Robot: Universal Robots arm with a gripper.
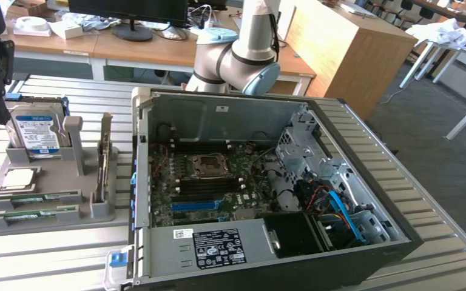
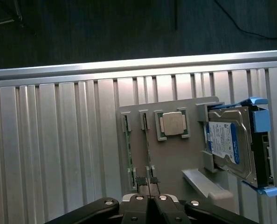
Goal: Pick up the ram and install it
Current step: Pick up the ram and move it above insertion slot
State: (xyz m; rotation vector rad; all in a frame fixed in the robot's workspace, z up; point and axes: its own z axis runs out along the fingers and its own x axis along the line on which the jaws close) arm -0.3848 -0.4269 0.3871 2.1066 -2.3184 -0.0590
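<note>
Hand (image 2: 150,192), fingers pressed together and holding nothing, hangs well above the grey parts tray (image 1: 51,176) at the exterior view's left, pointing straight down. Two ram sticks (image 1: 34,197) stand on edge in tray slots, likely so an edge can be gripped, beside a processor (image 1: 19,179) and hard drive (image 1: 37,130); rightward, the open computer case (image 1: 216,112) exposes its motherboard (image 1: 209,182).

Daylight fills the exterior view, brightest toward its right, where a white bundle (image 1: 443,33) burns out. The slatted table (image 1: 47,260) gleams softly; the computer case (image 1: 216,115) is shadowed inside, its drive bay (image 1: 298,233) perhaps too dark to read. The wrist view is dimmer: floor (image 2: 82,28) nearly black, table rail (image 2: 129,65) glaring, gripper (image 2: 150,198) in shade.
</note>
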